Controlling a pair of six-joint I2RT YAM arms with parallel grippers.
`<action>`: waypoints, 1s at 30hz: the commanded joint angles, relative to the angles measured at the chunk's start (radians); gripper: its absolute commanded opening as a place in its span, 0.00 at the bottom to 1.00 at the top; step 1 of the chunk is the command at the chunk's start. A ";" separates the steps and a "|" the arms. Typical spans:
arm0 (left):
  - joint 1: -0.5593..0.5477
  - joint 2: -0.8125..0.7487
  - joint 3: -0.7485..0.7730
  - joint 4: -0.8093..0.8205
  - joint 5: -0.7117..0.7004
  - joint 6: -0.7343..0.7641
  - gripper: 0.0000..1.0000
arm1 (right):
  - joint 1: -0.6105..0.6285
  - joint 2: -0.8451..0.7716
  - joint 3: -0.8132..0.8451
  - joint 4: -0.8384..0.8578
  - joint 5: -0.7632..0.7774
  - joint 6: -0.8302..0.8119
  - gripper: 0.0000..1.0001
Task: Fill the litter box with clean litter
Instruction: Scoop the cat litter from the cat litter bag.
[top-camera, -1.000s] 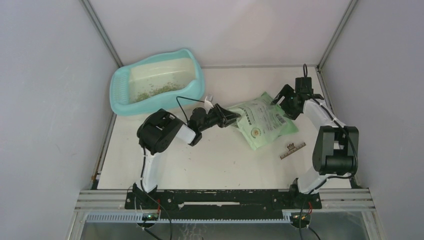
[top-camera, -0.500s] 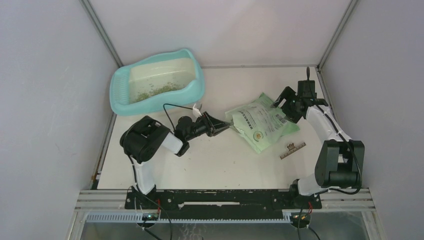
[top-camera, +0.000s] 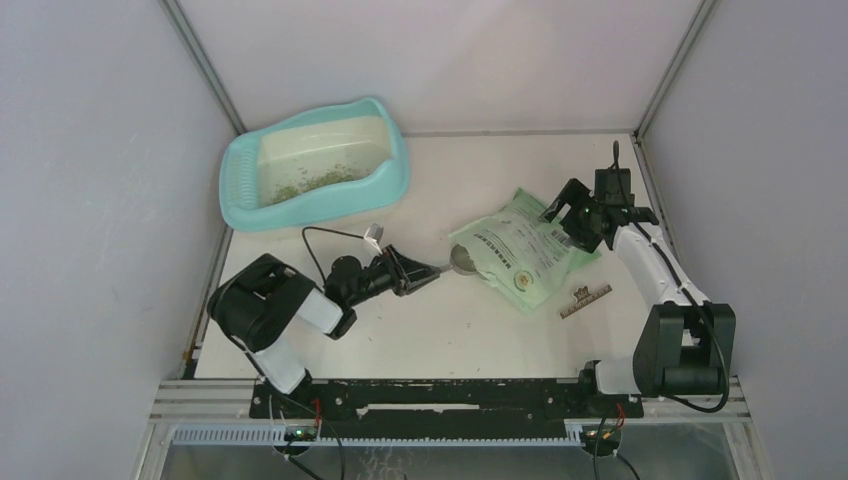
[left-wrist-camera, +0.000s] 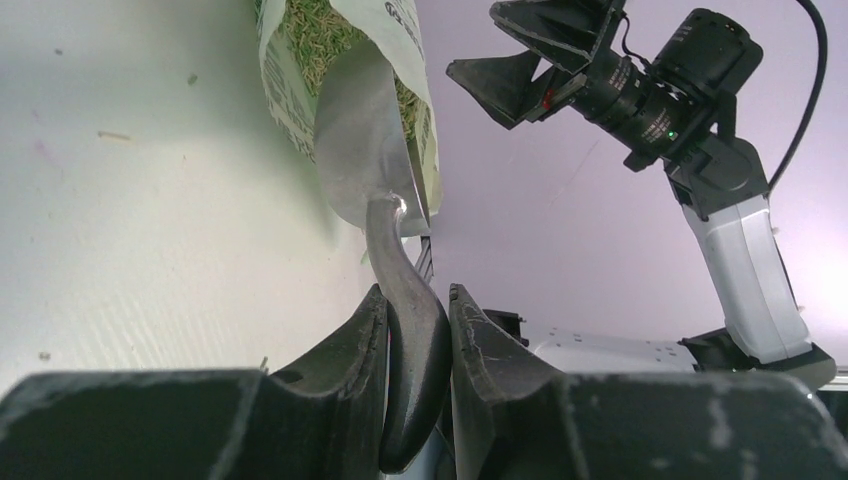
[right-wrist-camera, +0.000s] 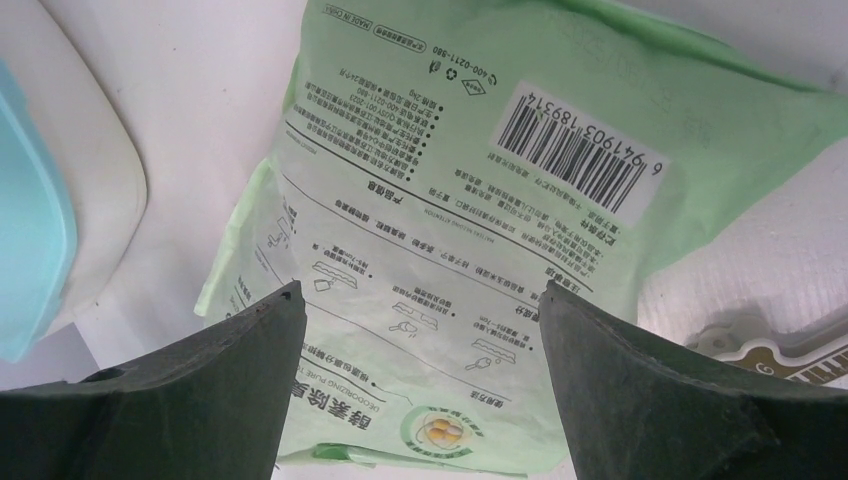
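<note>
The scoop (left-wrist-camera: 362, 150) is smooth grey metal. The bag (right-wrist-camera: 470, 130) is thin printed film, slightly glossy. The box (top-camera: 330, 207) is smooth plastic.

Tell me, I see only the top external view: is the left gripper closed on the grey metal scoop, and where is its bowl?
Observer: The left wrist view shows the left gripper shut on the dark handle of the grey metal scoop, whose bowl sits in the mouth of the flat green printed bag.
Operator: Is litter in there?
Observer: Yes, pale green-beige litter granules show inside that mouth.
Operator: And the other arm?
Observer: The right wrist view shows the right gripper open wide over the bag's printed face, pinching nothing.
</note>
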 joint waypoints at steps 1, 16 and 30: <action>0.003 -0.114 -0.074 0.138 0.014 0.022 0.13 | 0.007 -0.052 -0.014 0.006 -0.003 -0.016 0.92; 0.004 -0.292 -0.142 0.143 0.008 -0.016 0.14 | 0.008 -0.058 -0.028 0.018 -0.014 -0.014 0.93; 0.027 -0.351 -0.106 0.141 0.028 -0.059 0.15 | -0.023 -0.058 -0.028 0.031 -0.041 -0.022 0.93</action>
